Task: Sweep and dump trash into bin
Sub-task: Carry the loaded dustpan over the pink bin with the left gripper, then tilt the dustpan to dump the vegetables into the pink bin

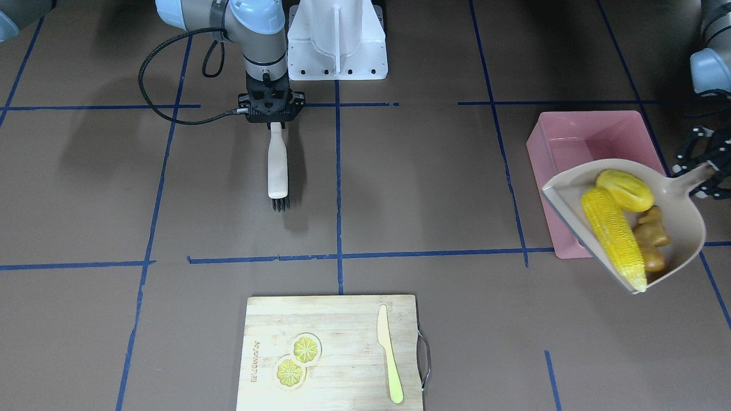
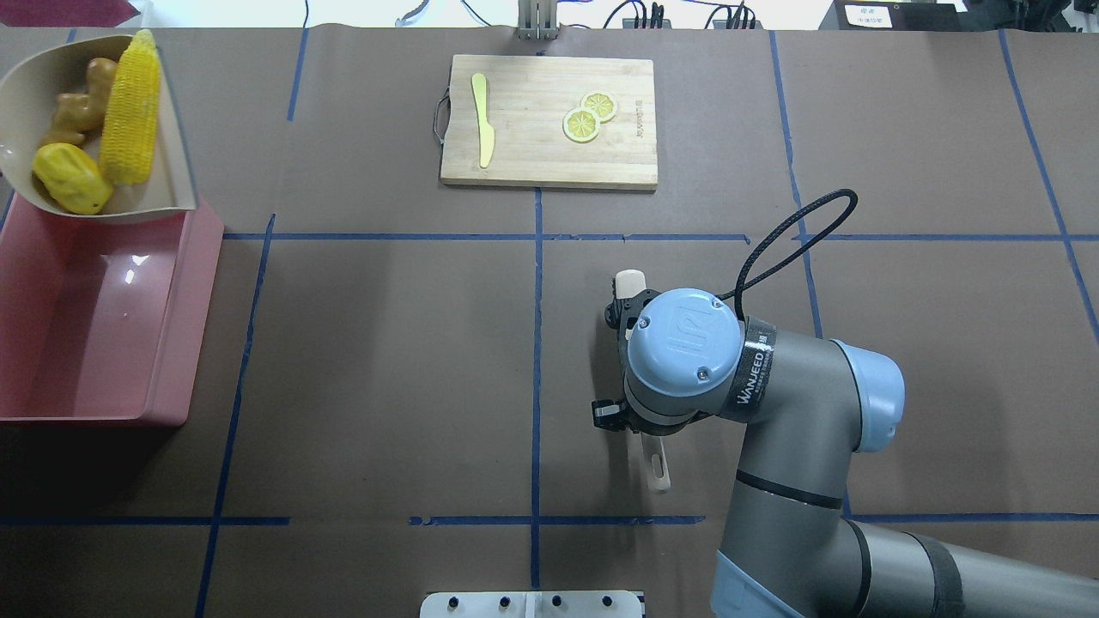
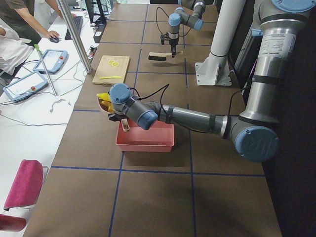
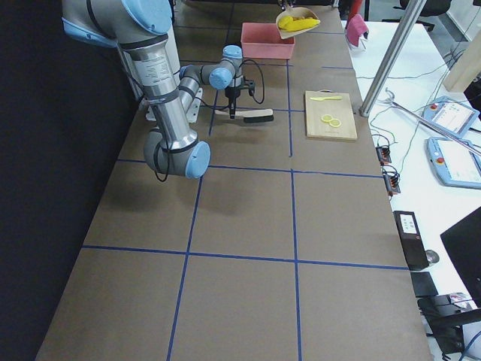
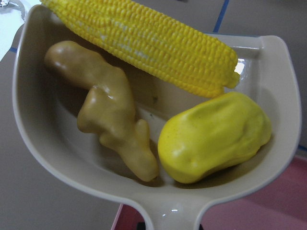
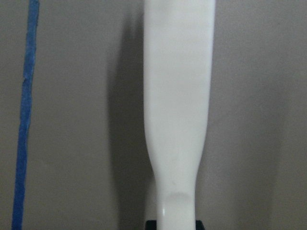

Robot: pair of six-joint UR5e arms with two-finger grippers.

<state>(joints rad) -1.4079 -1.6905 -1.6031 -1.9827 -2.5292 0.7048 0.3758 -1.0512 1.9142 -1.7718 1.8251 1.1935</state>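
My left gripper (image 1: 706, 172) is shut on the handle of a beige dustpan (image 1: 689, 224) and holds it tilted over the far end of the pink bin (image 1: 577, 134). In the dustpan lie the corn cob (image 1: 614, 237), the lumpy yellow vegetable (image 1: 625, 190) and the ginger root (image 1: 651, 234). The left wrist view shows all three close up: corn cob (image 5: 144, 43), ginger root (image 5: 110, 115), yellow vegetable (image 5: 216, 139). The bin (image 2: 94, 326) is empty. My right gripper (image 1: 276, 121) is shut on a white brush (image 1: 278, 168) near the table's middle, bristles toward the cutting board.
A wooden cutting board (image 1: 342, 319) with a pale yellow knife (image 1: 389, 354) and two lemon slices (image 1: 298, 359) lies at the operators' edge. The white arm mount (image 1: 337, 40) stands at the robot's side. Operators stand beyond the table edge in the exterior left view.
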